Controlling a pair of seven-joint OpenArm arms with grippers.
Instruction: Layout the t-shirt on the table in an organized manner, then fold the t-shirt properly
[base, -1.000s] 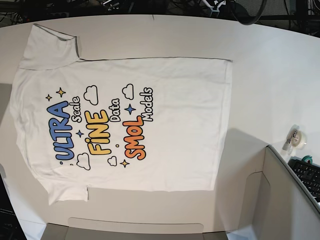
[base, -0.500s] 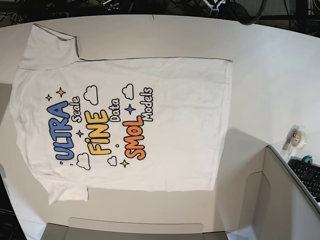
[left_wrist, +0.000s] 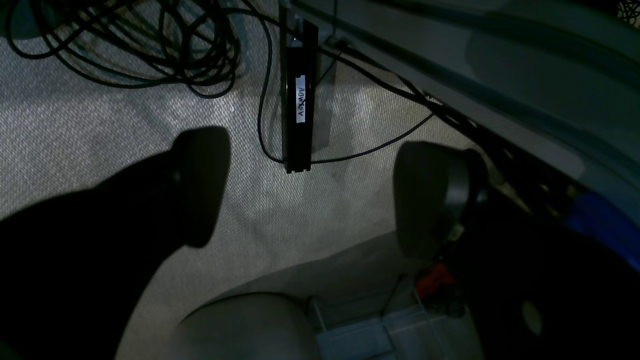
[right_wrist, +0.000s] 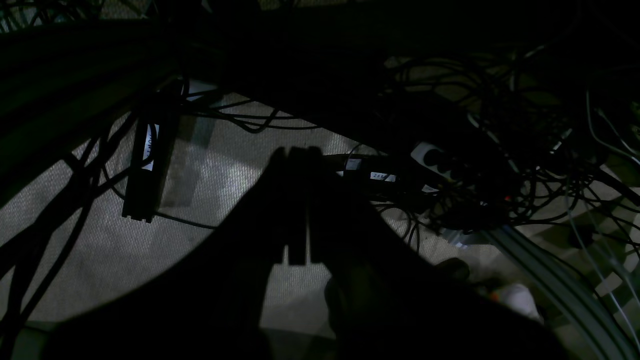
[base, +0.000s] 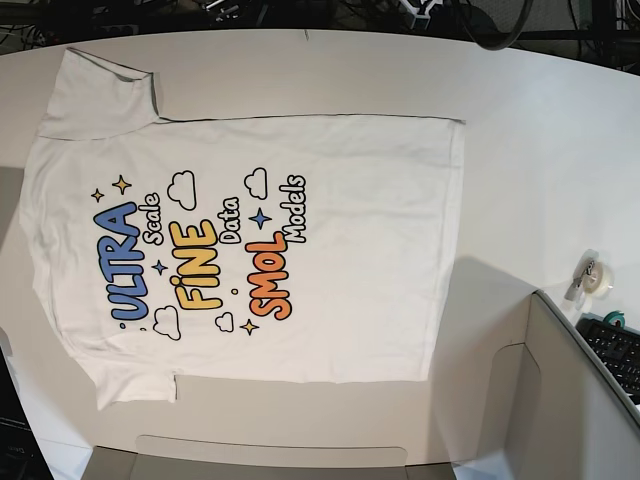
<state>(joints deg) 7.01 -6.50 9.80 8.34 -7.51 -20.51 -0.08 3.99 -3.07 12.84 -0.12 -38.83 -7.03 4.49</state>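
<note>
T-shirt (base: 250, 245) lies flat, print side up, across the left and centre of the base view on the white table (base: 540, 130), collar toward the left edge, hem toward the right. Neither arm appears in the base view. Left gripper (left_wrist: 310, 192) hangs over carpeted floor (left_wrist: 100, 130) with its two fingers spread wide, nothing between them. Right gripper (right_wrist: 297, 200), centre of its wrist view, shows fingers pressed together above cables (right_wrist: 500, 150); nothing visibly pinched.
</note>
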